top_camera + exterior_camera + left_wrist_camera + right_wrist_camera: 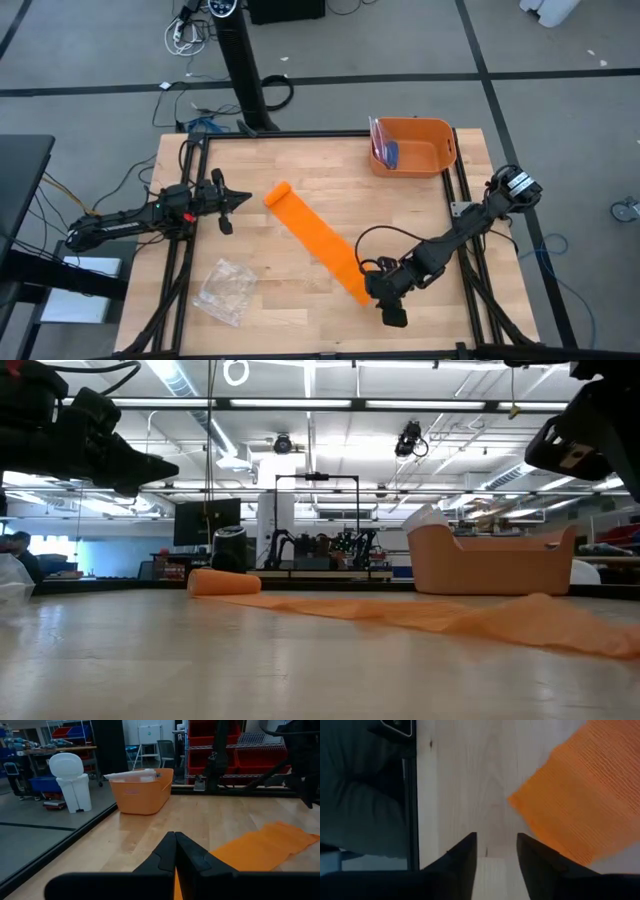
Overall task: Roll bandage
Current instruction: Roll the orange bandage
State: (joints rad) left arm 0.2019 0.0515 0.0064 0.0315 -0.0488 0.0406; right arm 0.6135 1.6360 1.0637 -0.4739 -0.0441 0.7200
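The orange bandage [318, 243] lies flat on the wooden table as a long strip running diagonally. Its far-left end is rolled into a small cylinder [278, 193], which also shows in the low view [225, 582]. The strip's near-right end [570, 800] rests flat on the wood. My right gripper [496, 842] hovers open just beside that end, slanting down, with only bare table between its fingers. My left gripper [175, 840] is shut and level at the table's left [240, 198], pointing toward the rolled end from a short way off.
An orange plastic bin [412, 146] with packets inside stands at the far right corner. A crinkled clear plastic bag [225, 290] lies near the table's near left. The black table frame [410, 795] runs close by my right gripper.
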